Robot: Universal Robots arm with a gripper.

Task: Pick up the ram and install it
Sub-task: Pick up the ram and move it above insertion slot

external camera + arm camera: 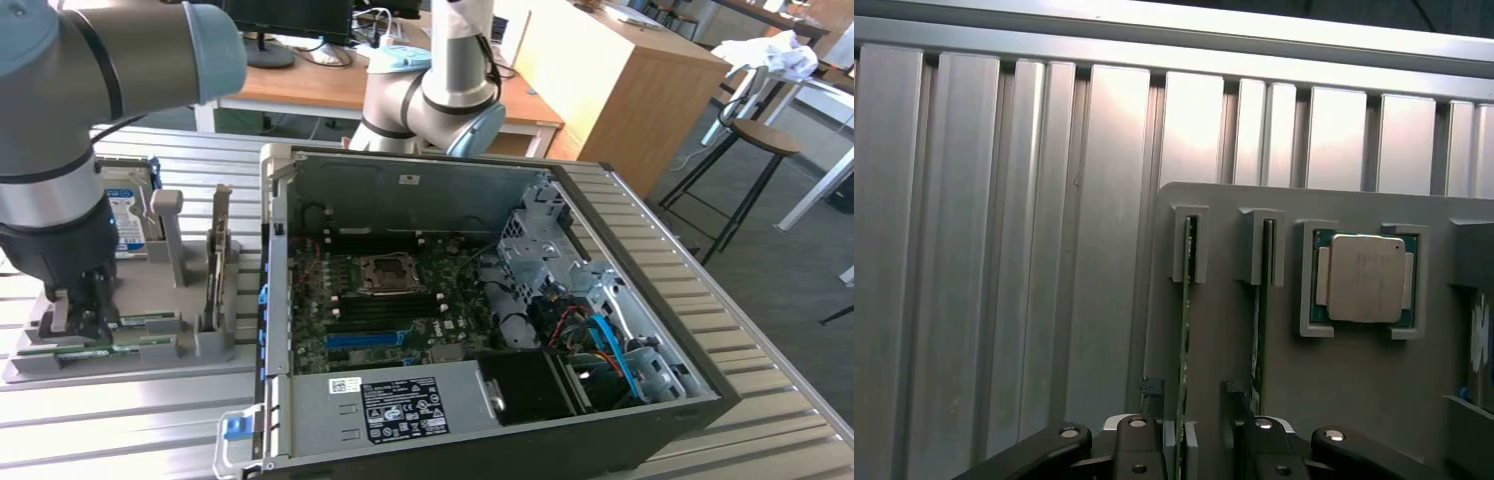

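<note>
Arm: the robot arm (pixel 54 150) is reaching down at the exterior view's left, over a grey holder (pixel 214 345) that is sitting beside the open computer case (pixel 400 190).

Gripper: the gripper (pixel 1191 392) is hanging low over the holder, its dark fingers (pixel 1150 398) standing wide apart and clamping nothing.

Ram: the ram (pixel 1185 320) is standing on its thin edge in a slot of the holder, running straight in between the two fingers (they are straddling it, not squeezing it, as far as I can see).

Second stick: another green stick (pixel 1258 320) is standing in the neighbouring slot, parallel to the ram and just outside one finger.

Processor: a square silver chip (pixel 1366 278) is lying flat in its own recess, just beside the second stick, on the side away from the ram.

Hard drive: a boxy drive with a blue-white label (pixel 130 215) is standing at the holder's far end, partly hidden behind the arm.

Case interior: the motherboard (pixel 387 310) is facing up inside the case.

Table: a ribbed metal surface (pixel 1004 250) is carrying both the holder and the case.
</note>
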